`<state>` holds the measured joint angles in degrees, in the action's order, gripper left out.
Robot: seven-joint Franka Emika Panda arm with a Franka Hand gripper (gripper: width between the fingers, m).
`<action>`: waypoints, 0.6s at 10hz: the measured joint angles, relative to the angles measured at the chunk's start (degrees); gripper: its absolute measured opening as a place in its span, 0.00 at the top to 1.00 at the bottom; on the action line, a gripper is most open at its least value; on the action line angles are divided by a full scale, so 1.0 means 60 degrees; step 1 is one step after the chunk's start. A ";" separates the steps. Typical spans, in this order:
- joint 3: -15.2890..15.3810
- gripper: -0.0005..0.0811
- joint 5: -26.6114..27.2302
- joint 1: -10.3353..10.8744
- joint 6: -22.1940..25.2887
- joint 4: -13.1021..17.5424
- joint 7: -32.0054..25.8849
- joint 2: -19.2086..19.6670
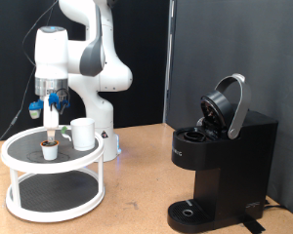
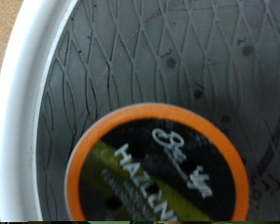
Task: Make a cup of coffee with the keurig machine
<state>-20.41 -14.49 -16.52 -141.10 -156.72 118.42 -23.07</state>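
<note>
The robot's 2-finger gripper (image 1: 54, 125), its grasp impossible to tell, hung just above an orange-rimmed pod (image 2: 157, 168) reading "HAZELN" on the white 2-tier stand (image 1: 20, 148), beside the plain white cylindrical cup (image 1: 83, 134). The black boxy keurig machine (image 1: 225, 156) stood well apart, lid raised.

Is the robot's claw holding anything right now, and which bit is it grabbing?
It's impossible to tell whether anything is held, or by which bit. The gripper hangs just above the coffee pod on the white stand. The wrist view shows the pod right below, but not whether the fingers have hold of it.
</note>
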 joint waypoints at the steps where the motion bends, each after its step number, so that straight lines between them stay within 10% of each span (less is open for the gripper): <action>1: 0.0000 0.09 0.0000 -0.0031 -0.0199 -0.0006 0.0001 0.0171; 6: -0.0001 0.09 0.0053 -0.0051 -0.0786 -0.0001 0.0004 0.0860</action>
<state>-20.42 -14.17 -16.82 -145.82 -156.73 118.44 -17.91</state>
